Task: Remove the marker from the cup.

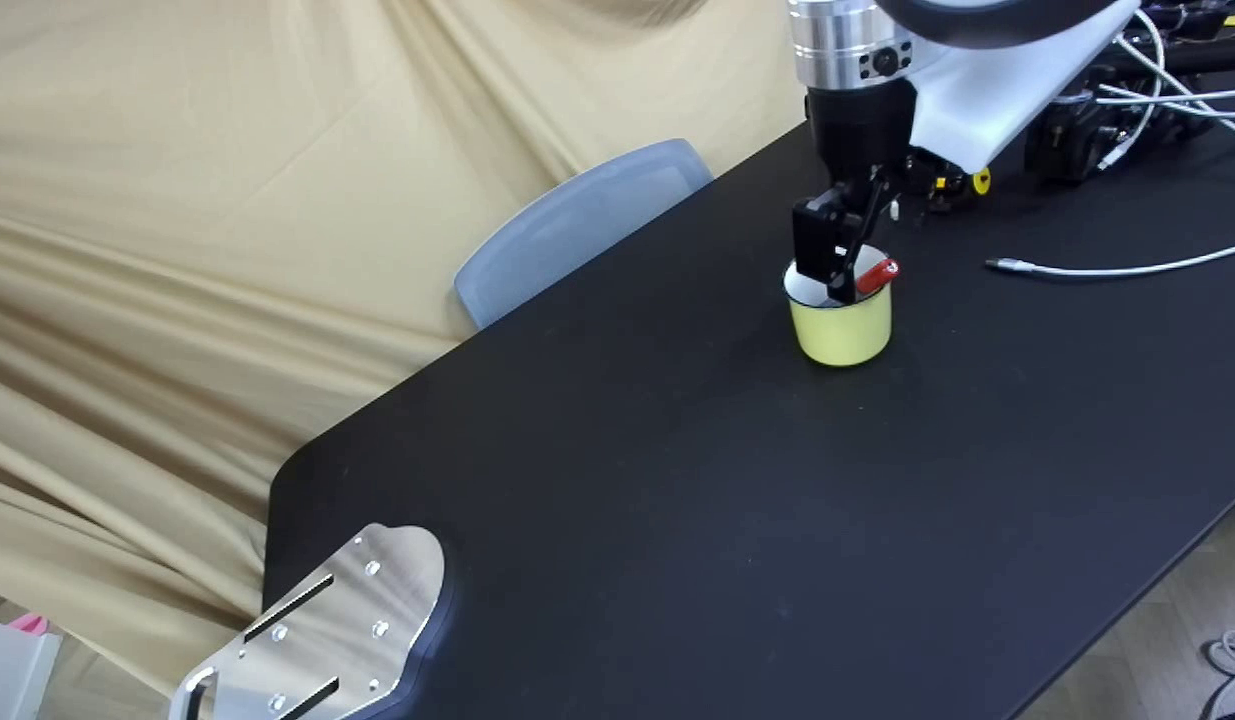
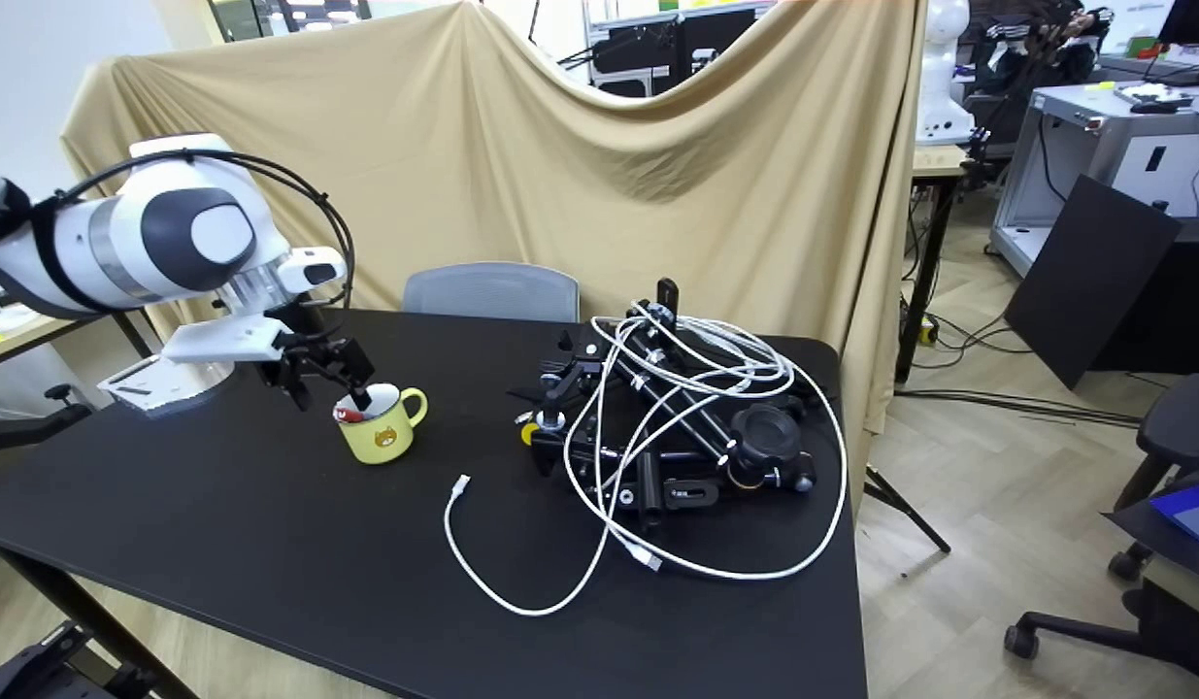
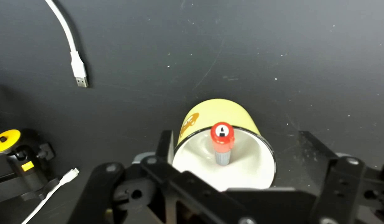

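Observation:
The pale yellow cup stands upright on the black table in both exterior views, its handle showing in one of them. In the wrist view the cup has a white inside and dark rim. The red marker with a grey end leans inside it, its red end at the rim; it also shows in both exterior views. My gripper is open, with one finger on each side of the marker and touching neither side of it. In both exterior views the gripper is just over the cup's mouth.
Black tripod-like gear with coiled white cables lies on the table beyond the cup's handle side. A white cable end lies near the cup. A grey chair back stands at the table edge. A metal plate is at the table's other end.

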Robot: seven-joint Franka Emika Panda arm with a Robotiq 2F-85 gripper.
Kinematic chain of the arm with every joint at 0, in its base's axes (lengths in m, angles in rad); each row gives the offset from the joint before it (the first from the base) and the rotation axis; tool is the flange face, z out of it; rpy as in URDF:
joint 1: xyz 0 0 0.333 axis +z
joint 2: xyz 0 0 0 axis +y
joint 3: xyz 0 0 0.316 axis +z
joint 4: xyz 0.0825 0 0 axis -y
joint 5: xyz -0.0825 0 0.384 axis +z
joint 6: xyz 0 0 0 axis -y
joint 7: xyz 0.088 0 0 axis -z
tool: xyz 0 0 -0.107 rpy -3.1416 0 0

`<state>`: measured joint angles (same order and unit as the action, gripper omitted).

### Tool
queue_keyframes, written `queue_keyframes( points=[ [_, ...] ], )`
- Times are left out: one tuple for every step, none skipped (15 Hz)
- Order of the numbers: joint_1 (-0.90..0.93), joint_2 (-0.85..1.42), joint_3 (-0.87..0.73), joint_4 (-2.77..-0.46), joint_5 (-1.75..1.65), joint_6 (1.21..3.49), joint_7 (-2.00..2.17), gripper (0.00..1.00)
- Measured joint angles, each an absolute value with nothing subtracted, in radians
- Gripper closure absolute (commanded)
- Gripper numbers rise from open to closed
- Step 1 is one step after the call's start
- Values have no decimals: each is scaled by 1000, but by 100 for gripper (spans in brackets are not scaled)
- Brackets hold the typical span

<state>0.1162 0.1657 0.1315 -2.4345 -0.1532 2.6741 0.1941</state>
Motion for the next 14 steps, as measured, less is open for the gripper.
queue_keyframes(
  points=[
    [116, 170, 130, -2434, -152, 2675, 194, 32],
    [116, 174, 129, -2434, -151, 2677, 193, 40],
    [117, 177, 127, -2434, -151, 2678, 193, 47],
    [117, 179, 125, -2434, -151, 2678, 193, 53],
    [117, 179, 123, -2434, -151, 2678, 193, 61],
    [117, 180, 122, -2434, -151, 2678, 193, 67],
    [117, 180, 121, -2434, -150, 2678, 192, 73],
    [117, 180, 121, -2434, -150, 2678, 192, 81],
    [117, 180, 121, -2434, -150, 2678, 192, 88],
    [117, 180, 120, -2434, -150, 2679, 192, 95],
    [117, 180, 120, -2434, -150, 2679, 192, 99],
    [117, 179, 120, -2434, -150, 2679, 192, 97],
    [117, 179, 120, -2434, -150, 2679, 192, 95],
    [117, 179, 120, -2434, -150, 2679, 191, 95]
  ],
)
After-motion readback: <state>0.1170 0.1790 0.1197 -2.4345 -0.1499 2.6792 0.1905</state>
